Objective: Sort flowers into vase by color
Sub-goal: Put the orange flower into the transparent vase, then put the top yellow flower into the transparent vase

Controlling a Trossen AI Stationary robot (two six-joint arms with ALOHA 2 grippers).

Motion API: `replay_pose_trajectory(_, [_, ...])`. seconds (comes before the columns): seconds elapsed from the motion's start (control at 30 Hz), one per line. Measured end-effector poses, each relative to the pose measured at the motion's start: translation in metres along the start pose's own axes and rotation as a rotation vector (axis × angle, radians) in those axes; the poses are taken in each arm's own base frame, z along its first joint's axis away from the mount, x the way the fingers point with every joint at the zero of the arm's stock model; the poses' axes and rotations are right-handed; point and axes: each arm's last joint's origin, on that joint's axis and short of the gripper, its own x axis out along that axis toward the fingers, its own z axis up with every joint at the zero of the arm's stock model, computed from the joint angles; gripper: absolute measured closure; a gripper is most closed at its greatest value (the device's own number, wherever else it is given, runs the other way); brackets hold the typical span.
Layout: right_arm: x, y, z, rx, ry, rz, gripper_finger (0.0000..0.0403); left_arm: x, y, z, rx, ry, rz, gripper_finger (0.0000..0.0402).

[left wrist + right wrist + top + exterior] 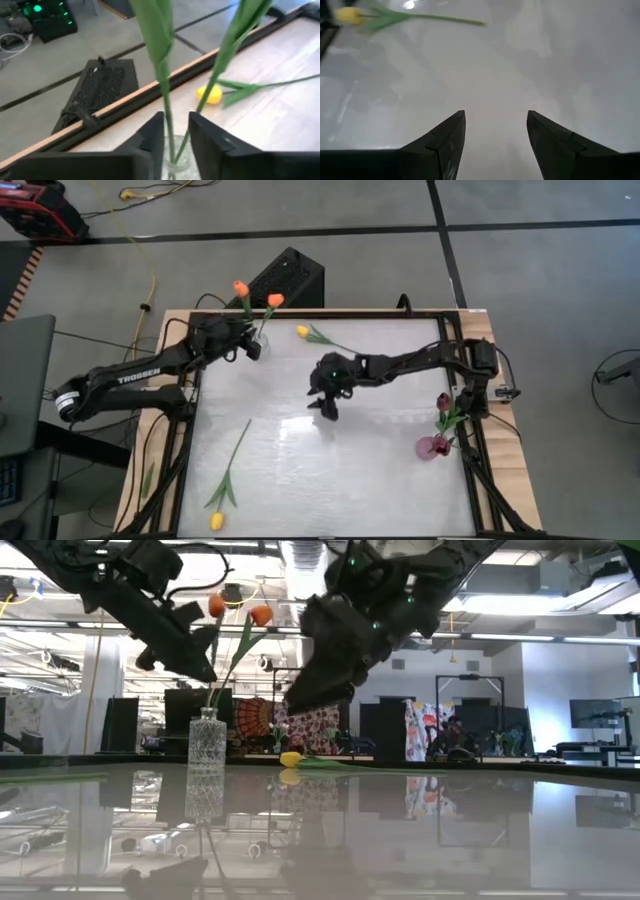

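From above, I'm seeing the right gripper (327, 402) hovering spread and empty over mid-table, with one yellow tulip (303, 331) lying beyond it and another yellow tulip (216, 520) lying at the near-left corner. Low down, two orange tulips (216, 606) are standing in the clear cut-glass vase (206, 737). Through the left wrist, I'm watching the left gripper (176, 134) sitting slightly parted around their green stems (169, 131).

Left claw (250, 345) slightly parted at the table's far-left corner; right claw (328, 405) open mid-table.
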Motion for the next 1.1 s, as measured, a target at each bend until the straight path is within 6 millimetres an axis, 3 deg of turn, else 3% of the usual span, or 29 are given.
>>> replay_pose_trajectory(0.27, [-0.017,-0.055,-0.004,0.108,0.033,-0.117,0.0164,-0.03,0.006,0.009,-0.026,-0.065,-0.095,0.0226])
replay_pose_trajectory(0.5, [-0.035,-0.096,-0.011,0.134,0.072,-0.279,0.0164,-0.064,0.01,0.006,-0.122,-0.071,-0.258,0.021])
replay_pose_trajectory(0.7, [-0.05,-0.125,-0.02,0.155,0.123,-0.406,0.0164,-0.061,-0.011,-0.034,-0.13,0.007,-0.485,0.0209])
replay_pose_trajectory(0.9, [-0.054,-0.142,-0.031,0.165,0.182,-0.503,0.0164,-0.058,-0.03,-0.072,-0.13,-0.126,-0.669,0.0209])
replay_pose_trajectory(1.1, [-0.046,-0.157,-0.045,0.174,0.236,-0.53,0.0164,-0.06,-0.034,-0.101,-0.117,-0.176,-0.753,0.0209])
